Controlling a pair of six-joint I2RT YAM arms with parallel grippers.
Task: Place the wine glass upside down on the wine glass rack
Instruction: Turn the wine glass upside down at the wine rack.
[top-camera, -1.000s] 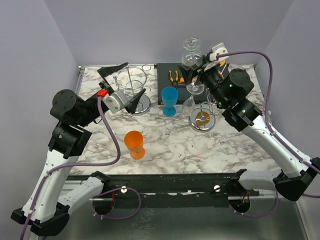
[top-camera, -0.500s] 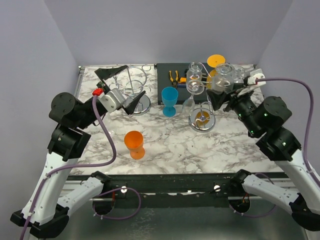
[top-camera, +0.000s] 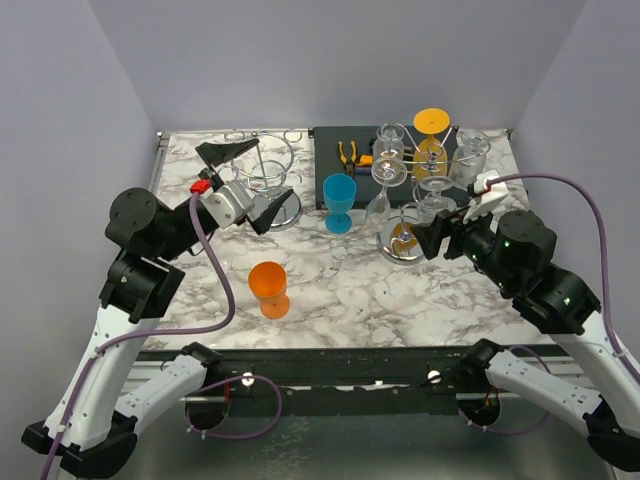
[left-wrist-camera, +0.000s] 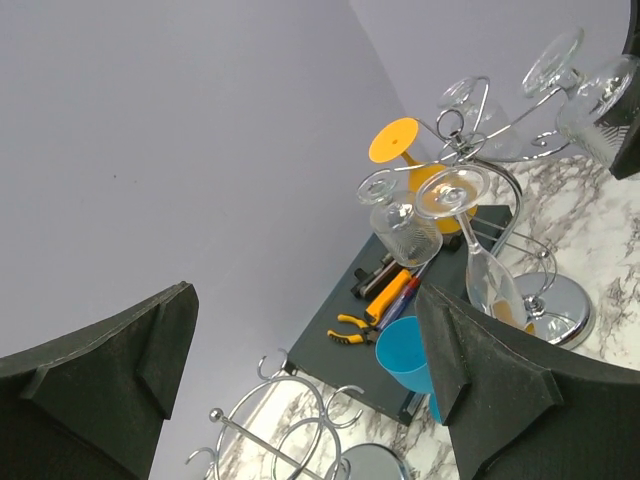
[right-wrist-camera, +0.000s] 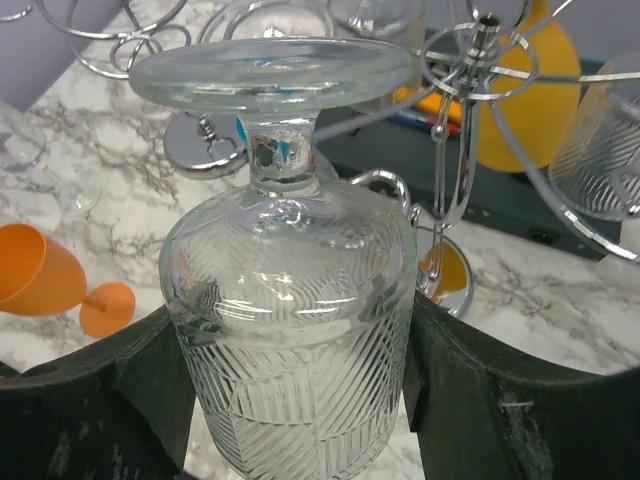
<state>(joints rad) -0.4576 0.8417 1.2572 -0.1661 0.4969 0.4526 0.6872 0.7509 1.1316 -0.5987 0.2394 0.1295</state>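
Note:
A clear cut-glass wine glass (right-wrist-camera: 290, 330) is upside down, foot on top, with my right gripper (right-wrist-camera: 290, 400) shut on its bowl. From above, the wine glass (top-camera: 432, 200) and right gripper (top-camera: 438, 228) are at the front of the chrome wine glass rack (top-camera: 403, 243). The rack's post (right-wrist-camera: 465, 130) stands right behind the glass foot. Several glasses hang on this rack, among them an orange one (top-camera: 432, 125). My left gripper (top-camera: 248, 182) hangs open and empty over a second, empty chrome rack (top-camera: 265, 170).
A blue cup (top-camera: 339, 200) stands between the two racks. An orange cup (top-camera: 268, 285) stands on the marble nearer the front. A black tray (top-camera: 335, 140) with pliers and tools lies at the back. Grey walls enclose the table.
My right arm has swung the glass from high above the rack's back down to its front. The left gripper has barely shifted.

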